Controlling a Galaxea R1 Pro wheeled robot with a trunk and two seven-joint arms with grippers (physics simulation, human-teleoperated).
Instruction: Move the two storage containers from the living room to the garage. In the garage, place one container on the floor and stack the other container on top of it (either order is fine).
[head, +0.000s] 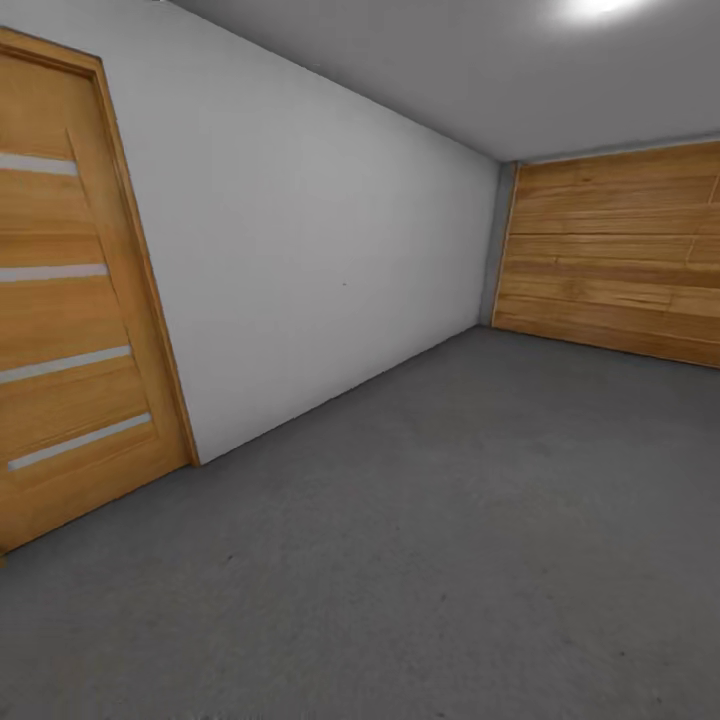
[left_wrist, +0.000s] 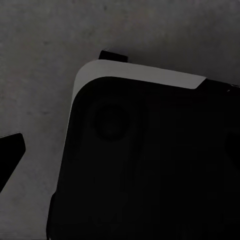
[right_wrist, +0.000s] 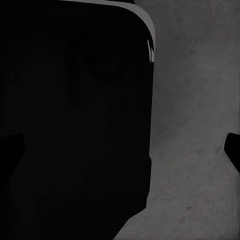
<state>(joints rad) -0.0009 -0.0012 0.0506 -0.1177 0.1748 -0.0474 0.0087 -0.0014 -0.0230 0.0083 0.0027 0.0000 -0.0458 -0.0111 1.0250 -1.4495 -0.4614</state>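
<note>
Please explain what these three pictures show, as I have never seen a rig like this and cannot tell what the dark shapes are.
These are simulator renders from a wheeled robot with two arms. The large picture comes from the camera on its head: it looks into a bare room with a dark grey concrete floor, a plain pale wall, a wooden door with pale strips at the left, and a wide wood-plank panel at the far end.

The two dim pictures come from cameras near each arm's gripper, pointing down. The big black rounded shape in each is probably part of the robot's own body, with the same grey floor behind it. Small dark pieces at the picture edges may be fingertips, so I cannot tell whether the grippers are open, and nothing held shows.
</note>
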